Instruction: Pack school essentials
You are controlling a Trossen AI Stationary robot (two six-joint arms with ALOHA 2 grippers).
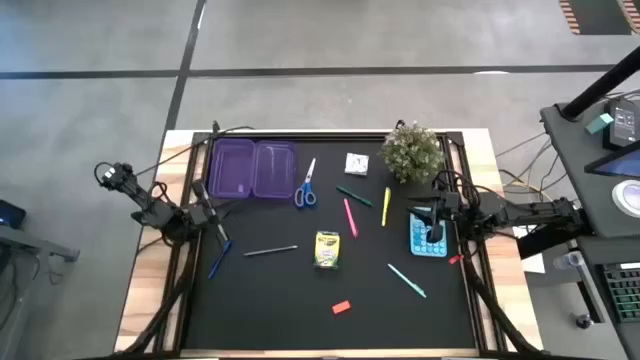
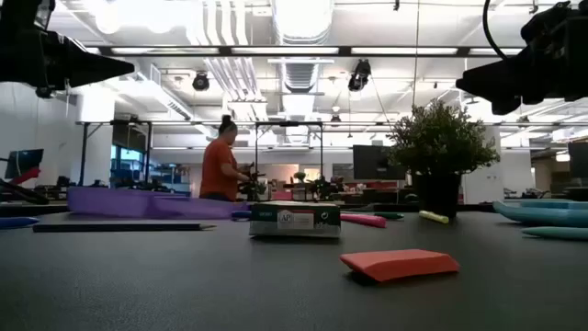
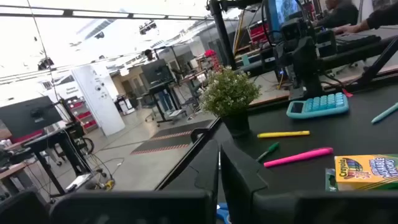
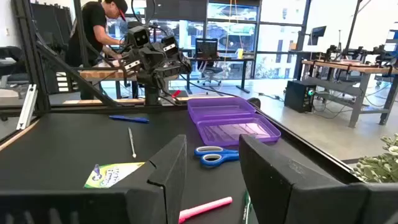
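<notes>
From the high view I see the black counter (image 1: pixel 270 300) with the open translucent purple two-part plastic case (image 1: pixel 253 167) at its far left, nothing visible inside either half. Beside it lie the blue-handled scissors (image 1: pixel 305 187), then a small white pad (image 1: pixel 356 164) and the bushy green potted plant (image 1: pixel 413 150). The thin green pen (image 1: pixel 354 195), pink pen (image 1: pixel 350 216) and yellow pen (image 1: pixel 386 206) lie near one another in the middle, the yellow-green crayon box (image 1: pixel 327 250) below them, the grey pencil (image 1: pixel 270 250) to its left, the teal pen (image 1: pixel 407 280) and flat red eraser (image 1: pixel 341 307) nearer the front. My left end effector (image 1: pixel 213 222) sits at the left edge by the blue pen (image 1: pixel 219 258); my right end effector (image 1: pixel 433 228) hovers over a light blue calculator (image 1: pixel 428 235).

In the low view the eraser is closest, the crayon box behind it, the plant at right, a person in an orange top beyond.

The left wrist view shows those fingers (image 3: pixel 239 180) set narrow, holding nothing.

The right wrist view shows these fingers (image 4: pixel 168 165) spread wide, empty, facing the scissors and case.
</notes>
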